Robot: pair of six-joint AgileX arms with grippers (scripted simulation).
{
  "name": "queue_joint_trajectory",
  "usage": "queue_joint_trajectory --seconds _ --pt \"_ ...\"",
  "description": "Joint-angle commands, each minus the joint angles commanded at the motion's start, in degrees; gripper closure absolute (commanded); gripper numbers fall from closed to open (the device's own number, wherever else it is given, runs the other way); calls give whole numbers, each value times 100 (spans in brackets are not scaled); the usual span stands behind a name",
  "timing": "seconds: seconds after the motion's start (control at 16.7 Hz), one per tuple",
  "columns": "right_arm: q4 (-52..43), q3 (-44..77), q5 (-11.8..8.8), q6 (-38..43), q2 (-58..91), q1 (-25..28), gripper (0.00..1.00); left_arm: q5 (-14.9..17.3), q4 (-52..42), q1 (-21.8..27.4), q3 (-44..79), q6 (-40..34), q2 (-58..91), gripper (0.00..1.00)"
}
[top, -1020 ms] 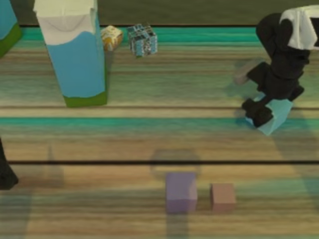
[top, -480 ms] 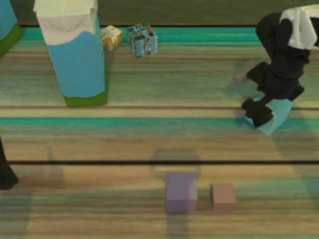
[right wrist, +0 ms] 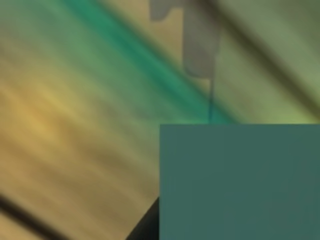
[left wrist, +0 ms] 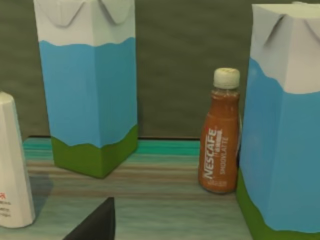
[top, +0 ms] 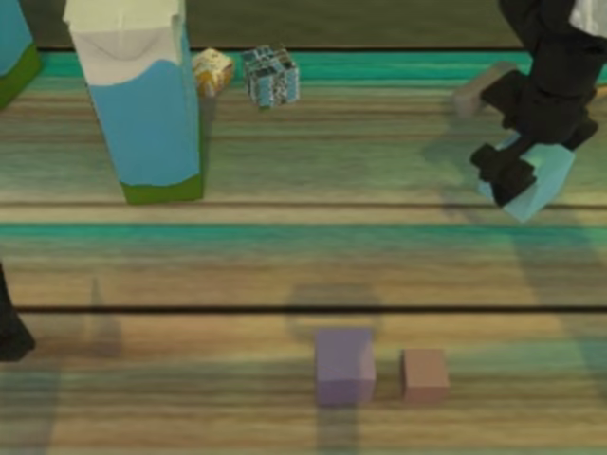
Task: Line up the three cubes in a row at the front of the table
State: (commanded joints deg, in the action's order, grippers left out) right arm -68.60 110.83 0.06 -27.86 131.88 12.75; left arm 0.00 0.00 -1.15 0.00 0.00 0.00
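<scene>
The right gripper point(top: 520, 175) grips the light cyan cube point(top: 541, 185) on opposite flat faces, above the table point(top: 285, 256) at far right. Rigid, probably light, smooth-sided: a centred squeeze suits it. Lilac cube point(top: 344, 365) and pink-brown cube point(top: 424, 374) wait up front; the left arm sits parked, fingers unclear.
</scene>
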Motion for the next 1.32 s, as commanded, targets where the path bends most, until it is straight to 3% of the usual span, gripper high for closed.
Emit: queue_joint_trajectory --seconds 0.36,0.6,0.84,1.32 --pt "-10 22 -1 80 24 18 100 0 0 0 0 0 0 0" --pt "-131 284 11 927 152 523 100 0 0 0 0 0 0 0" --pt "-351 635 26 2585 343 1395 100 0 0 0 0 0 0 0" --pt "-821 1213 21 6888 634 3483 100 0 0 0 0 0 0 0"
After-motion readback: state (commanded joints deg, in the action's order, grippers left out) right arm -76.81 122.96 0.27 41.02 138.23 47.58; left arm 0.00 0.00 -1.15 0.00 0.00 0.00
